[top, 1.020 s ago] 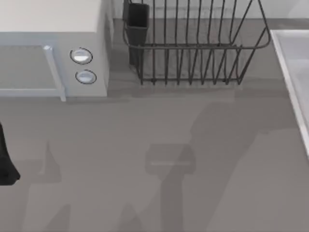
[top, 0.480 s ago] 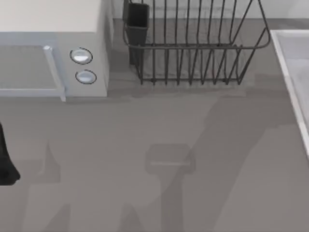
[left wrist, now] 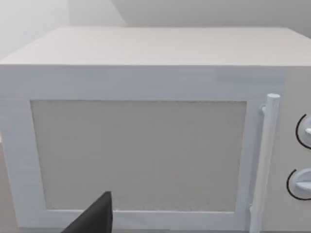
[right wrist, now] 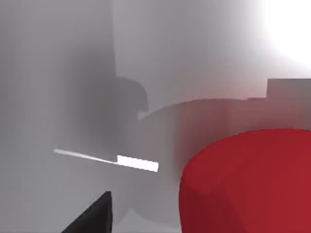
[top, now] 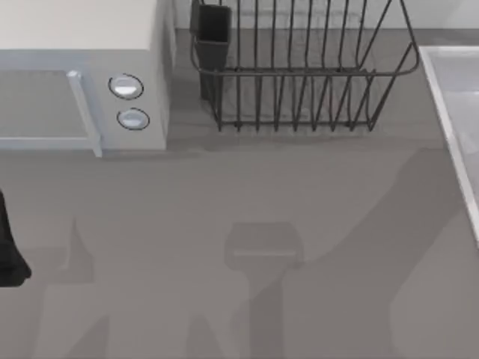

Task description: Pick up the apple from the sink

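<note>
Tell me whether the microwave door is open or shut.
Shut: the microwave door sits flush with its front, handle beside the knobs.

no readable text, no labels (microwave (top: 82, 82) knobs unmarked)

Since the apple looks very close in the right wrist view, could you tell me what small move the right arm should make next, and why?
Probably ease the right gripper a little closer, centring on the apple before closing. The apple looms large but off to one side of that view, inside the pale sink, and nothing yet shows it between the fingers. The left arm sits parked by the microwave.
</note>
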`<state>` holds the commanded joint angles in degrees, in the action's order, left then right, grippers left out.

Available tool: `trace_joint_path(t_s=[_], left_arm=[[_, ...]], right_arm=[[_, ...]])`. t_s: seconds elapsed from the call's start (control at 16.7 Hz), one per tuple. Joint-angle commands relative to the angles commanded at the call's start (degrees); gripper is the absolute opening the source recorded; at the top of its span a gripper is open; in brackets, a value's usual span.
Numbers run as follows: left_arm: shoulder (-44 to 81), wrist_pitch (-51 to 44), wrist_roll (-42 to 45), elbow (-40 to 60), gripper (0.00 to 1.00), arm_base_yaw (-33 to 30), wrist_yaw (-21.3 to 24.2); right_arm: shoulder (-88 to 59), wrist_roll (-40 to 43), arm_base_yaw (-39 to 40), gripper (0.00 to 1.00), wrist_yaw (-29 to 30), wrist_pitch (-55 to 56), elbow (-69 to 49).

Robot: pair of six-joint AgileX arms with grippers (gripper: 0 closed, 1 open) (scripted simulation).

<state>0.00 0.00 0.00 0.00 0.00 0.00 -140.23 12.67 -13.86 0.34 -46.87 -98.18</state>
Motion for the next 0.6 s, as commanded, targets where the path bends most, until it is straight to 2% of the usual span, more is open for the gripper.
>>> trace_joint_path(t_s=[0.18, 0.48, 0.6], left_arm=[[0.0, 0.0, 0.0, 0.0, 1.0, 0.0, 0.0], [0.0, 0.0, 0.0, 0.0, 1.0, 0.0, 0.0], [0.0, 0.0, 0.0, 0.0, 1.0, 0.0, 0.0]], right_arm=[[-3.7, 0.0, -0.1, 1.0, 0.0, 5.6, 2.8], [-4.3, 0.0, -0.1, 1.0, 0.0, 6.3, 3.2], [-4.3, 0.0, -0.1, 0.85, 0.0, 6.3, 3.2]])
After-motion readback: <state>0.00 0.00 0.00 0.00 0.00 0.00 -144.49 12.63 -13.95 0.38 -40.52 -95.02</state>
